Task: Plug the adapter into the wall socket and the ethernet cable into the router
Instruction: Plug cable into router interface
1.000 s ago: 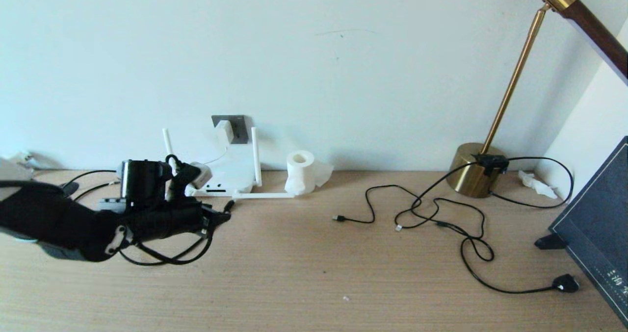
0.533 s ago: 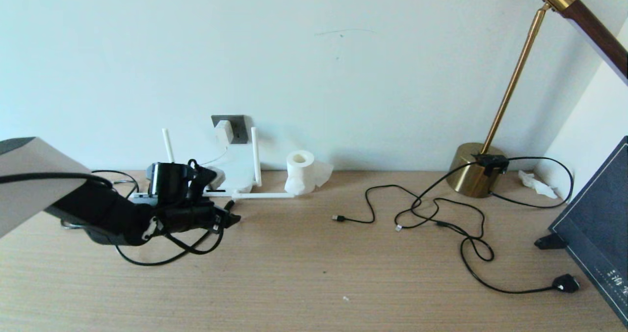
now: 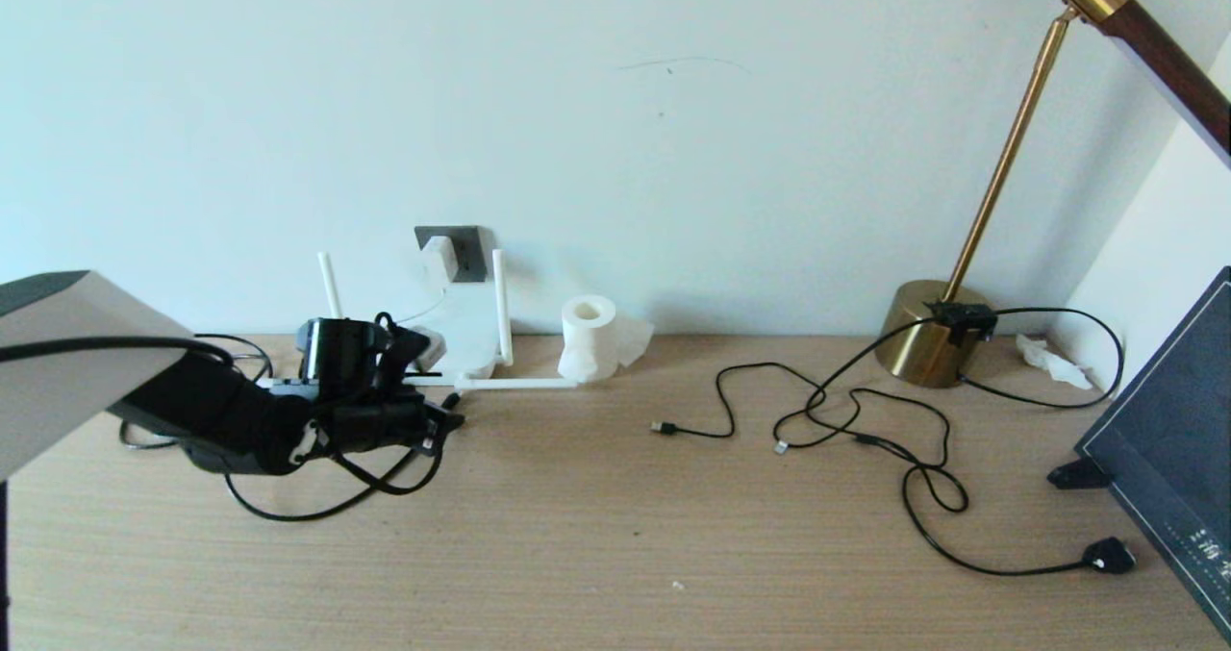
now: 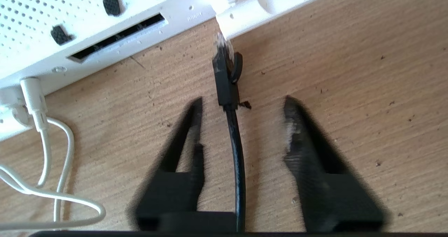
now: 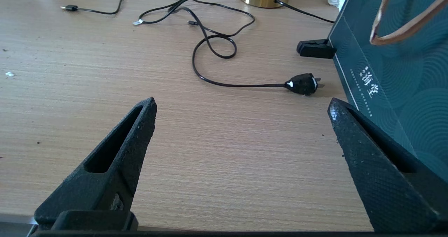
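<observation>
The white adapter (image 3: 439, 257) sits in the dark grey wall socket (image 3: 467, 247), its thin white cord (image 4: 42, 125) running down to the router (image 3: 460, 341). My left gripper (image 4: 244, 102) hovers low over the table just in front of the router's (image 4: 105, 16) port edge. It is open, and the black ethernet cable (image 4: 236, 149) runs between its fingers with a gap on each side. The cable's plug (image 4: 224, 76) lies on the wood, its clear tip by an antenna hinge, outside the port slot (image 4: 115, 37). My right gripper (image 5: 241, 104) stands open over bare table.
A tissue roll (image 3: 589, 338) stands right of the router. Thin black USB cables (image 3: 817, 420), the brass lamp base (image 3: 928, 343) and the lamp's black plug (image 3: 1106, 555) lie on the right. A dark teal bag (image 3: 1173, 439) stands at the right edge.
My left arm has reached further forward toward the router and sunk lower. Nothing on the right side has moved.
</observation>
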Available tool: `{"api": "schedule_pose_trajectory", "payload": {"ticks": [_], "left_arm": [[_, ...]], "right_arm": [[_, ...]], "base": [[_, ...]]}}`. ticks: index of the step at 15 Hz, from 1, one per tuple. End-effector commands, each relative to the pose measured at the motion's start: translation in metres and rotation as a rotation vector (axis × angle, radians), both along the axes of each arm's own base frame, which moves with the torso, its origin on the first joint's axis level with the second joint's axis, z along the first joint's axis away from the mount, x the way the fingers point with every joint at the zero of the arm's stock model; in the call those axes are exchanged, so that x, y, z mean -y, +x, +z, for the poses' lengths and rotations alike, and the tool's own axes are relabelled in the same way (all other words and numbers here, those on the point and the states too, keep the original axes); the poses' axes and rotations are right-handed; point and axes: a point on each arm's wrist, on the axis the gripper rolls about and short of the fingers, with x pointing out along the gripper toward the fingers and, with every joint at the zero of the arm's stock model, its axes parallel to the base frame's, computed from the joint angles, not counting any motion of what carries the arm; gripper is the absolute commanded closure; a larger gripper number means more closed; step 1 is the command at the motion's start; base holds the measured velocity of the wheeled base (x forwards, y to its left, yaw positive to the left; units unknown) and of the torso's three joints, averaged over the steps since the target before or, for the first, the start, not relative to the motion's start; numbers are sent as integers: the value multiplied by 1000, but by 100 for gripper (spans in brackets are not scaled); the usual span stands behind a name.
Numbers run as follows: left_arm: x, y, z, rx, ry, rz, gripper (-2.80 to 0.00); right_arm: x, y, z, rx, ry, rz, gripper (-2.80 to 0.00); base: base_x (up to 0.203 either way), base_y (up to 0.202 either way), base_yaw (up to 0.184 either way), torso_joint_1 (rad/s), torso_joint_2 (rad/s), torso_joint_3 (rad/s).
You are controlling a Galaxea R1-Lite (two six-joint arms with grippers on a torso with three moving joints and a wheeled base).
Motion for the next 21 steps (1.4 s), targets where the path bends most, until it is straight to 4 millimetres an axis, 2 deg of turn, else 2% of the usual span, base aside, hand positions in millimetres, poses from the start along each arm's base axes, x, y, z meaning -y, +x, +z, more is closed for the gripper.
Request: {"api": "schedule_pose_trajectory", "payload": {"ticks": [1, 5, 7, 8, 10, 13, 15, 16, 17, 18, 21], "left_arm": [[-2, -2, -4, -16, 3, 3, 0], [-5, -11, -9, -42, -4, 1, 0], [-5, -22, 6, -23, -28, -31, 0], [-4, -32, 22, 2, -51, -62, 0], [-1, -63, 70, 69, -110, -157, 0], [11, -136, 143, 63, -227, -372, 0], [27, -191, 178, -34, -339, -538, 0], [39, -210, 191, -79, -391, -614, 0], [47, -219, 205, -89, -430, -653, 0], [52, -216, 210, -98, -427, -633, 0], [76, -191, 213, -72, -313, -579, 0]], "right_arm": [[0, 0, 0, -2, 0, 0, -280], [0, 0, 0, -2, 0, 0, -280], [0, 0, 0, -2, 0, 0, -280], [0, 0, 0, -2, 0, 0, -280], [0, 0, 0, -2, 0, 0, -280], [0, 0, 0, -2, 0, 0, -280], [0, 0, 0, -2, 0, 0, -280], [0, 0, 0, -2, 0, 0, -280], [0, 0, 0, -2, 0, 0, -280], [0, 0, 0, -2, 0, 0, -280], [0, 0, 0, -2, -4, 0, -280]], "base": [[0, 0, 0, 0, 0, 0], [0, 0, 0, 0, 0, 0], [0, 0, 0, 0, 0, 0], [0, 0, 0, 0, 0, 0], [0, 0, 0, 0, 0, 0], [0, 0, 0, 0, 0, 0], [0, 0, 0, 0, 0, 0], [0, 0, 0, 0, 0, 0], [0, 0, 0, 0, 0, 0], [0, 0, 0, 0, 0, 0], [0, 0, 0, 0, 0, 0]]}}
